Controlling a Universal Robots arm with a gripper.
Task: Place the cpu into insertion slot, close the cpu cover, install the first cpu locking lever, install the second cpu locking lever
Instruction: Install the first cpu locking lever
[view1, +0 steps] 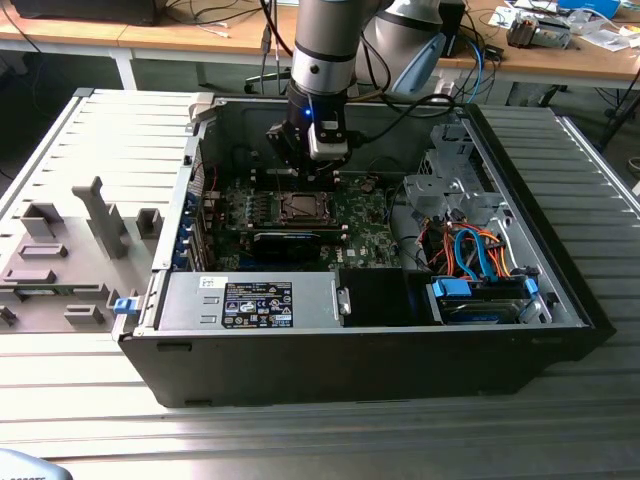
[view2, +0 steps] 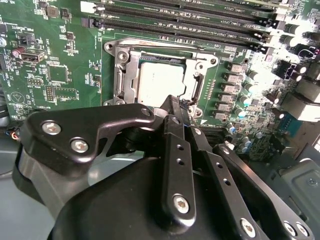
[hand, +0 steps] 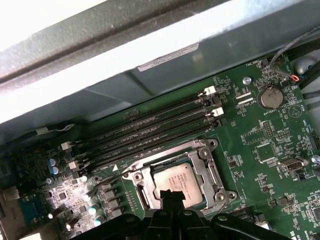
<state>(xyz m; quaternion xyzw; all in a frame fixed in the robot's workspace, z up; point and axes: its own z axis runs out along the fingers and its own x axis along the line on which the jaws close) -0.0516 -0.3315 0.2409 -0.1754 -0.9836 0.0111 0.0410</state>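
Inside the open computer case (view1: 560, 300), on the green board (view2: 65, 75), the chip (view2: 159, 82) already sits in its socket (view2: 125, 75) with the cover (view2: 198, 85) apparently lying around it, so the levers probably remain. Just above the socket's edge, the end effector (view2: 176, 107) hovers with fingers pinched narrow and nothing held.

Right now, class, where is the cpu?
The cpu lies in the insertion slot on the green board, beside the long memory slots, in both wrist views, just beyond the hand.

Arm (view1: 325, 50) vertical, tool (view2: 176, 107) pointing down, fingers pressed together.
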